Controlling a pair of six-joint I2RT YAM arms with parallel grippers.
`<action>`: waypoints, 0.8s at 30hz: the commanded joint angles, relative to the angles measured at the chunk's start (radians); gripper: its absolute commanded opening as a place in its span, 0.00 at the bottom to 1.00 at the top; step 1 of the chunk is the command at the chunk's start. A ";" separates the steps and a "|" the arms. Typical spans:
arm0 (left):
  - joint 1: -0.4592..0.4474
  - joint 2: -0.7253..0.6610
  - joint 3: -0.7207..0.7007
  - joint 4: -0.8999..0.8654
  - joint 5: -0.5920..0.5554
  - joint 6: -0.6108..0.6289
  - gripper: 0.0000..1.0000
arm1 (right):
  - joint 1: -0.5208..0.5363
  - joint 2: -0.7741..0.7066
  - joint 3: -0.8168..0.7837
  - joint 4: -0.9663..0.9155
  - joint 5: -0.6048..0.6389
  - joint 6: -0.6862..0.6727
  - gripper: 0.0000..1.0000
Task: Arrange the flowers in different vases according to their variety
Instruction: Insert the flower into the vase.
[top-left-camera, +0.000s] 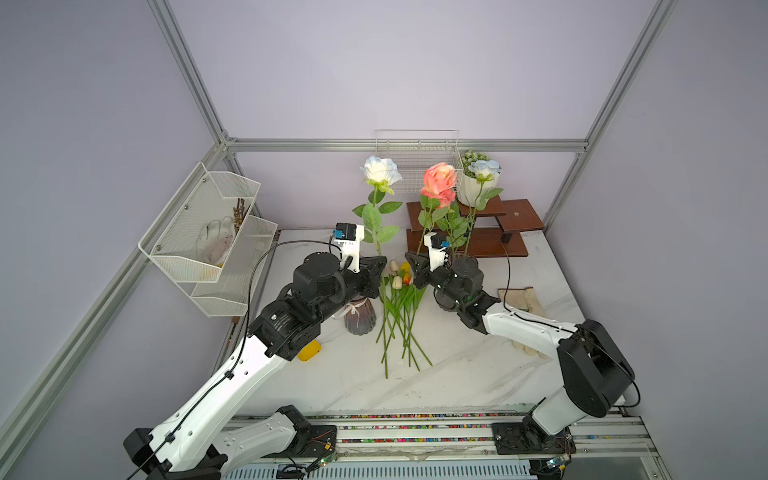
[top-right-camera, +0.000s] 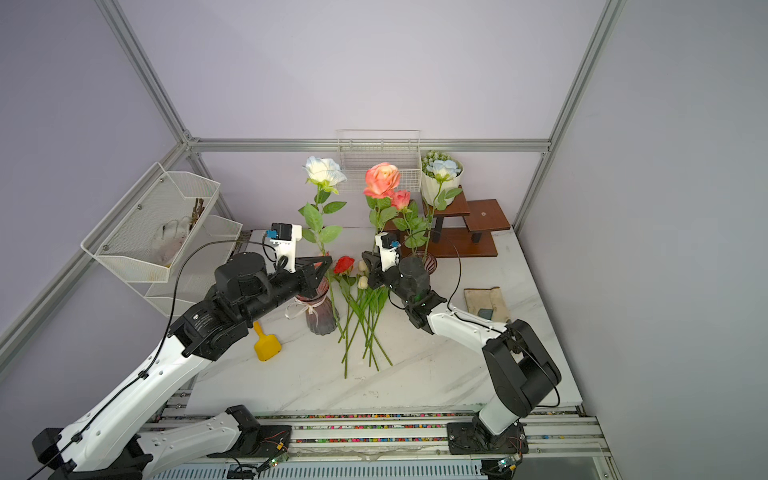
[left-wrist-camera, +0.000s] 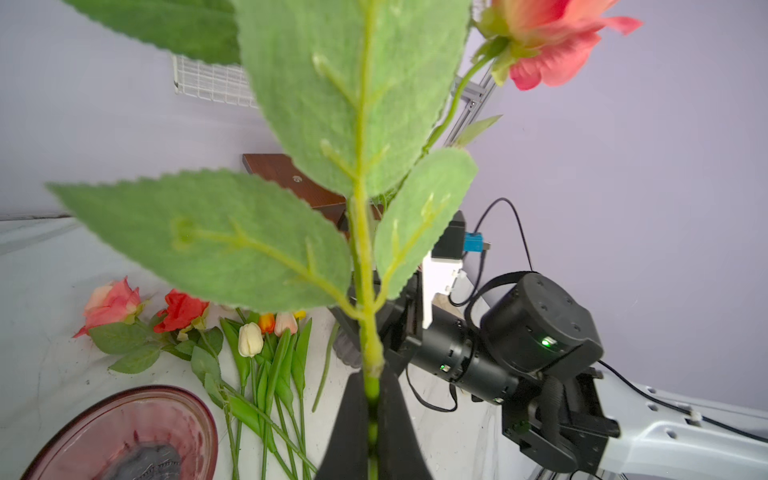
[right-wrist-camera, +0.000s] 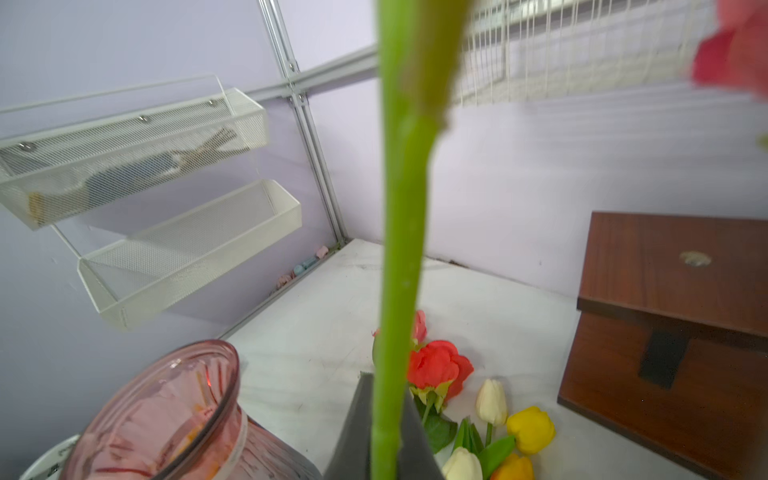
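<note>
Left jaws clamp white rose (top-left-camera: 380, 170) stem; right jaws clamp pink rose (top-left-camera: 436, 179) stem.

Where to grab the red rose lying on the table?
Probably the stem just below its leaves, from straight above, jaws across it. The red rose lies flat on the table, bloom toward the back wall; farther down, the tulips crowd its stem.

The left arm (top-left-camera: 249, 365) and right arm (top-left-camera: 528, 328) are stretched from the near side toward the middle, wrists turned inward. The left gripper (top-left-camera: 381, 266) is clamped on a white rose (top-left-camera: 380, 170) stem, the right gripper (top-left-camera: 412, 266) on a pink rose (top-left-camera: 438, 180) stem.
</note>
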 joint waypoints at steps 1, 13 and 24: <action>0.007 -0.064 -0.026 0.012 -0.070 0.037 0.00 | 0.003 -0.112 0.003 -0.084 -0.001 -0.037 0.00; 0.007 -0.150 -0.203 0.118 -0.159 -0.005 0.00 | -0.036 -0.307 0.259 -0.472 0.244 -0.120 0.00; 0.008 -0.130 -0.234 0.219 -0.128 0.011 0.00 | -0.155 -0.182 0.442 -0.582 0.349 -0.150 0.00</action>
